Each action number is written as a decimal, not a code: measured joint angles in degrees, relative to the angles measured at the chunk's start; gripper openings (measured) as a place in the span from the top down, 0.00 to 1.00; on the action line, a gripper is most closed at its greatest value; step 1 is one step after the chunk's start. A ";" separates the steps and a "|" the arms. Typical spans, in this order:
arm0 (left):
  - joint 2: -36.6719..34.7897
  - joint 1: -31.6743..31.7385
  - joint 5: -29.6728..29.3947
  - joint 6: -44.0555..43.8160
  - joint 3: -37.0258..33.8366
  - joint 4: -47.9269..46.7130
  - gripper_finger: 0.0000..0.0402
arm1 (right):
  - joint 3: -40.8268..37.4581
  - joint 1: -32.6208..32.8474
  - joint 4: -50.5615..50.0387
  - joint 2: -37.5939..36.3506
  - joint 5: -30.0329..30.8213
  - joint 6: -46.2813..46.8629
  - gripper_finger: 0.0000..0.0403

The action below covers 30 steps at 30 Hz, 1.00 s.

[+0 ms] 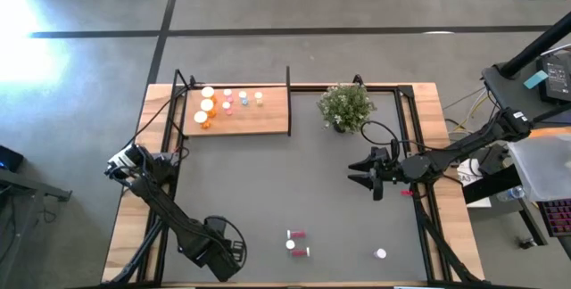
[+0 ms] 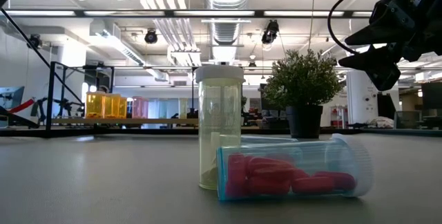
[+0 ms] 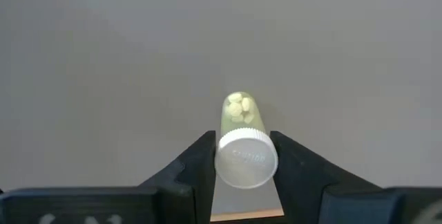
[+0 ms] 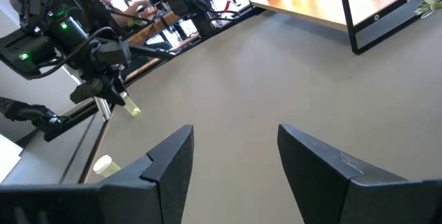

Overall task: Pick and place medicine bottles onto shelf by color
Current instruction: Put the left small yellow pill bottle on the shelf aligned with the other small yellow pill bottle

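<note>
Most bottles (image 1: 225, 102) stand on the shelf (image 1: 259, 121), the left gripper (image 3: 245, 165) clamps a yellow bottle (image 3: 243, 141), the right gripper (image 4: 235, 156) hangs wide and empty, and about four bottles remain on the mat (image 1: 268, 182).

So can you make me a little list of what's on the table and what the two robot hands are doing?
left gripper: shut on a yellow bottle, near the table's left edge
right gripper: open, empty, hovering right of centre
shelf: orange, pink, yellow and blue bottles standing on it
mat: several bottles left at the near edge
plant: beside the shelf
</note>
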 joint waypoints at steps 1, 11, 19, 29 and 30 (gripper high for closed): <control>0.00 0.00 -0.02 -0.01 0.00 0.07 0.74 | 0.00 0.00 -0.01 0.00 0.00 0.00 0.50; -0.22 4.49 -0.02 7.85 0.83 -0.42 0.73 | 0.00 0.01 -0.01 0.00 0.01 0.00 0.50; -0.24 13.54 0.00 25.55 2.38 -0.73 0.73 | 0.00 -0.01 -0.01 0.00 -0.01 0.00 0.50; -0.26 27.94 -0.01 51.34 7.27 -7.50 0.73 | 0.00 0.00 -0.01 0.00 -0.01 0.00 0.50; -0.26 29.51 -0.03 54.22 7.79 -8.64 0.73 | 0.00 0.01 -0.01 0.01 -0.01 0.00 0.50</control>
